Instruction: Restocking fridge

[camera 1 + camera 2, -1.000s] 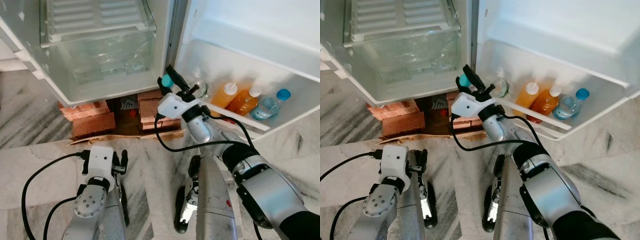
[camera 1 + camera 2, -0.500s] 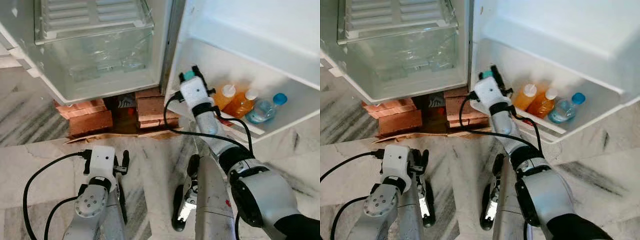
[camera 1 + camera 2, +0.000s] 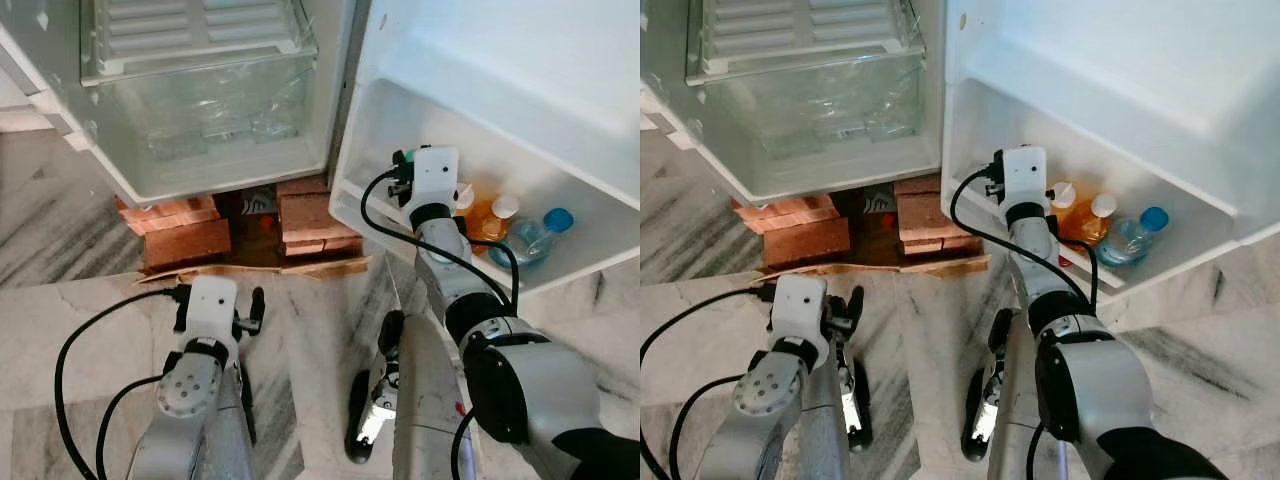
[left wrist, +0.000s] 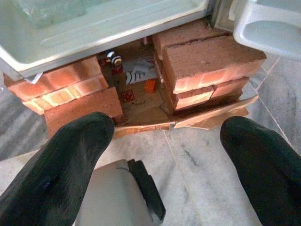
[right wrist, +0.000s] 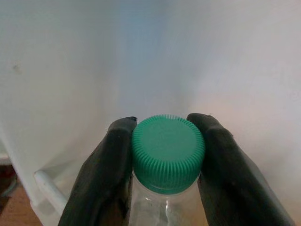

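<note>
Right arm extended into fridge door shelf [image 3: 560, 275]; right gripper [image 5: 164, 155] jaws clamped on green-capped bottle [image 5: 168, 150], beside orange bottles [image 3: 483, 215]. Left gripper [image 4: 162, 155] jaws apart above floor

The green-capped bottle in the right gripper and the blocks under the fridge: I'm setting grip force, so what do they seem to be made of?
The green-capped bottle, held at its cap by the right gripper, looks like clear, glossy thin plastic; its ridged cap looks like matte, harder plastic. The blocks look like rough, matte red clay bricks with pale mortar-like lines.
</note>
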`<state>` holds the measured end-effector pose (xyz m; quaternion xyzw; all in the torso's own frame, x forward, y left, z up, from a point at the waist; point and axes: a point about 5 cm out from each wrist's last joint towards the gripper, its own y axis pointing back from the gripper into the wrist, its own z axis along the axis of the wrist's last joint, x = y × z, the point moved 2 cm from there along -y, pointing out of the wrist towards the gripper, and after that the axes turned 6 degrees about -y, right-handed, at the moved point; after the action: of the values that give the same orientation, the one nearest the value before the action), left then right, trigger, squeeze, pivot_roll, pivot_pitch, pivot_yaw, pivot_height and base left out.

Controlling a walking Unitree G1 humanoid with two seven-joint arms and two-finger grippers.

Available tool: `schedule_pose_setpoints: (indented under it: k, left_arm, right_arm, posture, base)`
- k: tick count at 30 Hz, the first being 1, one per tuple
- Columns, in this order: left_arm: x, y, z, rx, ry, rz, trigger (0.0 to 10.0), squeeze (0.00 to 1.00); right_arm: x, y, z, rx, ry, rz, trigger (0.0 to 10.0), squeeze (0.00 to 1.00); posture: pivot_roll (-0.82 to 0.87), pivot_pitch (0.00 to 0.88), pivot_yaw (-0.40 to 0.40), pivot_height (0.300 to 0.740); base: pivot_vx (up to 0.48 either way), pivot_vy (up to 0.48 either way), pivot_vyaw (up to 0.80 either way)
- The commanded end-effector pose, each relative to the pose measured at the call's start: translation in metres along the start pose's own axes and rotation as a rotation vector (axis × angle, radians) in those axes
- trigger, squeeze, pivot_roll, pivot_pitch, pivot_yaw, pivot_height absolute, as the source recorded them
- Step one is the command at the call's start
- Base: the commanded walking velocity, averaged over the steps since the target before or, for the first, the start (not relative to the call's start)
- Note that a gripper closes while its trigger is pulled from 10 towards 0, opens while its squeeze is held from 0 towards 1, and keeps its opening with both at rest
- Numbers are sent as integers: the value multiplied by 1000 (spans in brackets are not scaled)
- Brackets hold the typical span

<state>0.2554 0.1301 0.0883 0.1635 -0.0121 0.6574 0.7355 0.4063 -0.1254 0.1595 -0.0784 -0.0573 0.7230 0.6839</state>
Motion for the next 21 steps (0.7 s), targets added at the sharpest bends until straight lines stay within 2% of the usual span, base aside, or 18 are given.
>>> schedule_pose_setpoints:
  k: [1,7,10,21]
  left_arm:
    - [-5,2,-11,46,-4,-19,10000,0]
    - [-5,-4,-13,48,-11,-27,10000,0]
    - [-5,-8,-14,51,-16,-26,10000,0]
    - [-5,-27,-14,36,-15,-32,10000,0]
  right_arm:
    - [1,16,-33,143,-32,9,10000,1000]
    - [-1,13,-30,150,-103,26,10000,1000]
    - [3,7,-22,137,-177,73,10000,1000]
    - [14,-11,23,-38,-209,232,10000,1000]
  posture:
    - [287,352,-72,528]
    - [278,327,-77,528]
    - [264,307,-80,528]
    - [216,234,-70,528]
  base:
    - [0,0,0]
    - [0,0,0]
    - [0,0,0]
    - [0,0,0]
